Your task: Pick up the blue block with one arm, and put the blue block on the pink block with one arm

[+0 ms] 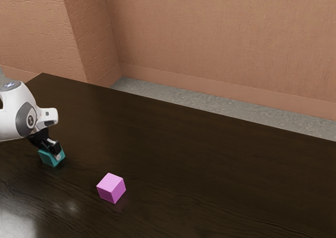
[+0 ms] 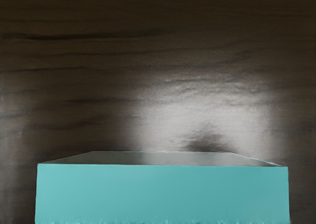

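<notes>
- Reaching in from the exterior view's left, the white arm [image 1: 16, 117] puts its black tool [image 1: 50, 149] right at the blue block [image 1: 54, 158].
- Tool state: cannot tell whether it is wide, narrow or gripping. Its black tip covers the top of the block.
- The blue block is more teal than blue. It is low at the dark wooden bench [image 1: 210, 159], near the exterior view's left edge. Whether it rests on the wood or is just off it cannot be told.
- Wrist view: the blue block [image 2: 163, 194] sits directly under the hand as a broad teal face with a thin strip of its top side. The bench [image 2: 148, 61] wood grain lies beyond it, with a pale glare patch and a small dark shadow just past the block.
- The pink block [image 1: 111, 187] sits alone on the bench, toward the exterior view's right of the blue block. It is apart from it, not touching, with nothing on top.
- Background: a terracotta wall [image 1: 220, 33] and a grey floor strip [image 1: 220, 105] behind the bench's far edge.
</notes>
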`<act>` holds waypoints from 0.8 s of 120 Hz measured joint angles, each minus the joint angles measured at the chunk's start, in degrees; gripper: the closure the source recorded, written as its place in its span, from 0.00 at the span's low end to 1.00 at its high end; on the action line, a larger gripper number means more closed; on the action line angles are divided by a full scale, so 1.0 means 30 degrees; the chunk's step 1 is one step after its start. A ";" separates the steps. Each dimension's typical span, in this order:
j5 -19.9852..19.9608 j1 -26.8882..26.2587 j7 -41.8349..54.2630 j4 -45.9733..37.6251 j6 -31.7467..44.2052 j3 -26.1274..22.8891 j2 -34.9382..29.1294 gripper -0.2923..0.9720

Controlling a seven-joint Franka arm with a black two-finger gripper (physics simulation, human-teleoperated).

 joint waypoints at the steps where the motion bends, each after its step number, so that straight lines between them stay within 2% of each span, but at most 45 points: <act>1: 0.0004 -0.0012 -0.0011 -0.0005 0.0003 0.0000 -0.0057 0.48; 15: 0.0080 -0.1202 -0.0390 -0.0397 -0.0157 -0.0040 -0.2087 0.49; 34: 0.0201 -0.2551 -0.1703 -0.3321 -0.0499 -0.0213 -0.5532 0.49; 47: 0.0289 -0.2603 -0.2827 -0.3934 -0.0620 -0.1369 -0.6322 0.48; 68: 0.0348 -0.4437 -0.4763 -0.4195 -0.0727 -0.1878 -0.6495 0.49; 83: 0.0579 -0.5007 -0.6400 -0.5928 -0.0771 -0.2400 -0.8880 0.49; 96: 0.0772 -0.5706 -0.7850 -0.6402 -0.0818 -0.2484 -0.9437 0.48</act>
